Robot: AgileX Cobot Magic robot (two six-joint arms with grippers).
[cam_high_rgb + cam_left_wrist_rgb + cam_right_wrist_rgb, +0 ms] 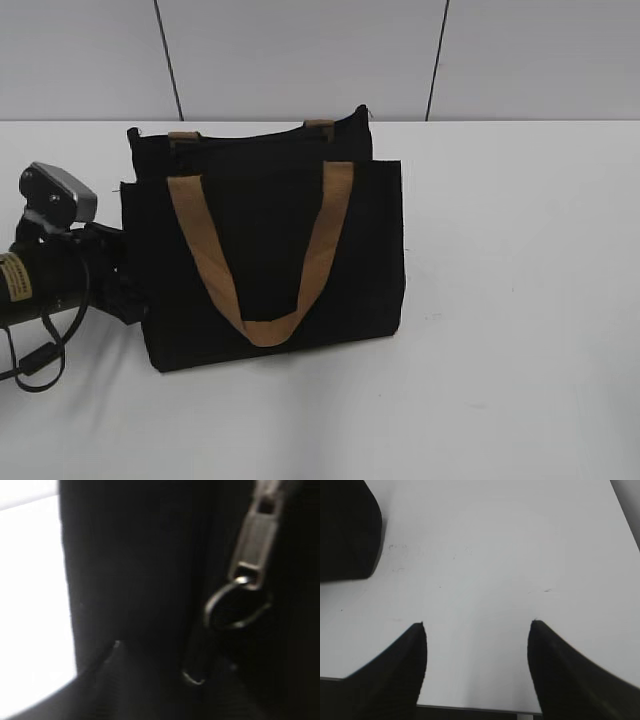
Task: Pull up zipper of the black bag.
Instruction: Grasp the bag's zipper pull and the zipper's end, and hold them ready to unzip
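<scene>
A: Where's open room seen?
B: Bare desk is seen right of the black bag.
A: And left?
B: Blocked, the left arm is pressed against the bag's side.

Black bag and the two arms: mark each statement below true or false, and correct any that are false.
1. The black bag stands upright on the white table. True.
2. The bag's handles are red. False: they are tan.
3. The right gripper is shut on the bag. False: its fingers are spread apart over bare table, holding nothing.
4. The left arm is at the bag's left side in the exterior view. True.
5. The left wrist view shows a silvery zipper pull with a ring hanging from it. True.
6. A second bag sits on the right of the table. False: only one bag is there.
</scene>
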